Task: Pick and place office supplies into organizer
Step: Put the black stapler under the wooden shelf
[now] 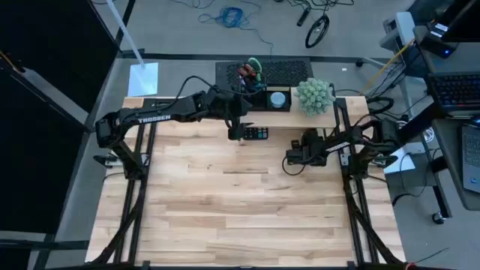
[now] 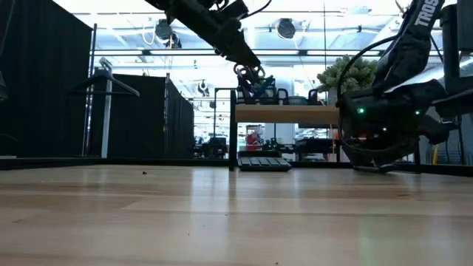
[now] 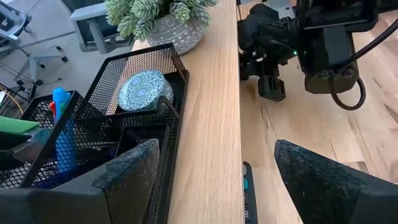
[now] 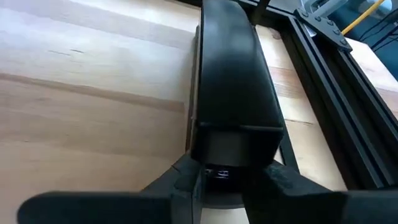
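Office supplies already sit in the one black mesh organizer on the wooden shelf: one blue-grey disc in a compartment by itself, one blue pen standing in another, and scissors with red and green handles. Left gripper hovers above the shelf edge, fingers spread and empty. Right gripper rests low over the table; whether it is clenched cannot be told. One plant stands beside the organizer.

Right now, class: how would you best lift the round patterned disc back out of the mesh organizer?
Grip the disc across its rim, coming down from above. It lies nearly flat in an end compartment of the organizer, and mesh walls close off every side, so only the top is open. The left hand is open nearby.
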Controlling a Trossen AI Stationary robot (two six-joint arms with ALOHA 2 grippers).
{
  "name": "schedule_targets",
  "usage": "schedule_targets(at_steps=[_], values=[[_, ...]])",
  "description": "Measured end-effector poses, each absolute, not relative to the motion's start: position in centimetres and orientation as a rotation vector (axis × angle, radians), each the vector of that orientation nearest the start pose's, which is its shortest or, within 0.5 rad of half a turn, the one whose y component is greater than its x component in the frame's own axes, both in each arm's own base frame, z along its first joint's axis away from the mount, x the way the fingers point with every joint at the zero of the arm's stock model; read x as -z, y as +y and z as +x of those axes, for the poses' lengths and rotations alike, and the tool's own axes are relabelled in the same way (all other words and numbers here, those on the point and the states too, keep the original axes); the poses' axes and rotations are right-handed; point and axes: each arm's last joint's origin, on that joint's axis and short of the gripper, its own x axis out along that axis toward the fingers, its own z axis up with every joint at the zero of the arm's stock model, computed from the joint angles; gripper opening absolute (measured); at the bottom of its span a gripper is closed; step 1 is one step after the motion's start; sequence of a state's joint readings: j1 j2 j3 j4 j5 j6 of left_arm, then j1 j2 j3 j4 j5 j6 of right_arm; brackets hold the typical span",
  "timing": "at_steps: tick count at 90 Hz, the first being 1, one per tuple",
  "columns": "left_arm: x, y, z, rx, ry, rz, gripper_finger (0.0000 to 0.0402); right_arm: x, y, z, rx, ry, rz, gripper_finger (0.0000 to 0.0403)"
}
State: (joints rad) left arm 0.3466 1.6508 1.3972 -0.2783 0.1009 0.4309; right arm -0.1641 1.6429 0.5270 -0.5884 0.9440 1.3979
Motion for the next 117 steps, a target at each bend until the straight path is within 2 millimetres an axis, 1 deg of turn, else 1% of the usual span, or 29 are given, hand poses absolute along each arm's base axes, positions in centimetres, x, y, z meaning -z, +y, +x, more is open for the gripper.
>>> schedule_targets(at_steps=[31,60,81,92,101,106,117], values=[[-31.43,12.5,35.52,-0.124,0.561,0.299,0.0309,-8.93,-5.36,18.21,1.656,0.709,0.351,0.0069],[-31.53,12.52,35.57,-0.126,0.551,0.301,0.0309,-9.08,-5.4,18.46,1.614,0.782,0.28,0.0069],[-31.48,12.44,35.57,-0.123,0.554,0.3,0.0309,-9.08,-5.34,18.5,1.617,0.769,0.29,0.0072],[-31.49,12.44,35.57,-0.124,0.554,0.3,0.0309,-9.09,-5.32,18.47,1.625,0.76,0.313,0.0099],[-31.49,12.45,35.57,-0.124,0.554,0.299,0.0309,-9.19,-5.13,18.52,1.63,0.726,0.35,0.0137],[-31.49,12.45,35.57,-0.124,0.554,0.299,0.0309,-9.16,-4.94,18.67,1.611,0.738,0.394,0.0161],[-31.49,12.45,35.58,-0.124,0.554,0.298,0.0309,-9.28,-4.59,18.75,1.591,0.739,0.391,0.0202]])
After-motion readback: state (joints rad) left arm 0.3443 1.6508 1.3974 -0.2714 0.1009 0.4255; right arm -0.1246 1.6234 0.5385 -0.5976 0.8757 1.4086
